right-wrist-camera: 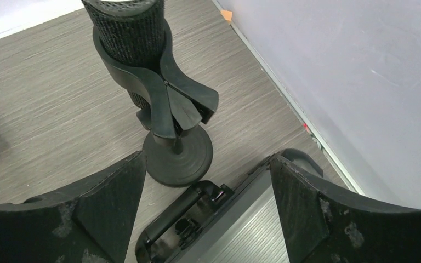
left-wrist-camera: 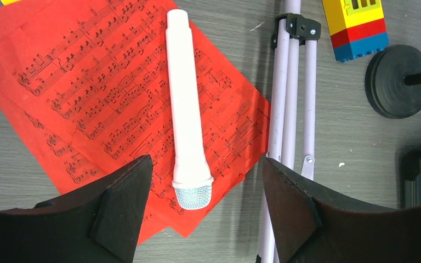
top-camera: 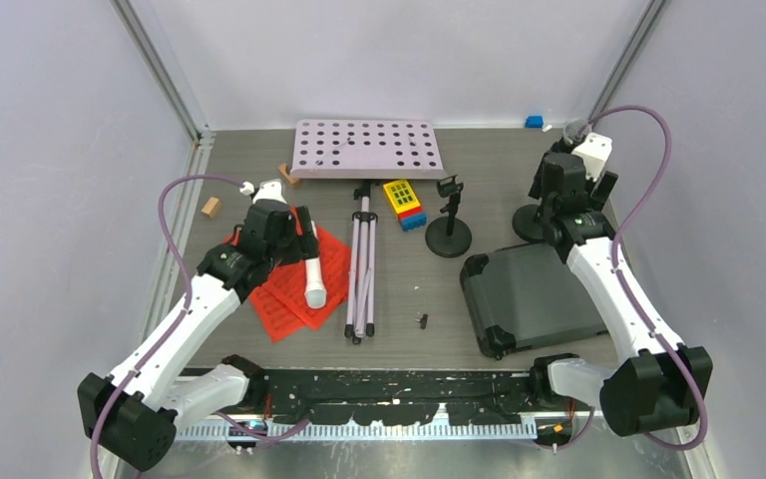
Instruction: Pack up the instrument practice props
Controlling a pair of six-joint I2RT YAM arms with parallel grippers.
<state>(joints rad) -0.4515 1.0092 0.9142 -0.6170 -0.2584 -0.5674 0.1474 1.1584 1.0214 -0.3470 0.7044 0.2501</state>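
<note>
The white microphone (left-wrist-camera: pixel 186 109) lies on the red sheet-music pages (left-wrist-camera: pixel 87 82), its mesh head toward me. My left gripper (left-wrist-camera: pixel 205 164) hovers open above the head, one finger on each side, touching nothing. The lilac tripod legs (left-wrist-camera: pixel 290 109) lie just right of the pages, below the perforated music desk (top-camera: pixel 367 148). An empty mic holder (top-camera: pixel 448 235) stands mid-table. At the right, the black grey-headed microphone (right-wrist-camera: pixel 131 27) sits clipped in the second holder (right-wrist-camera: pixel 178 156). My right gripper (right-wrist-camera: pixel 208 161) is open above that holder's base and the case edge, holding nothing.
The dark hard case (top-camera: pixel 534 294) lies shut at the front right, its handle (right-wrist-camera: pixel 197 213) under my right gripper. A yellow, red and blue block (top-camera: pixel 405 203) sits by the tripod. Small wooden blocks (top-camera: pixel 210 207) lie far left. The side wall (right-wrist-camera: pixel 362 82) is close on the right.
</note>
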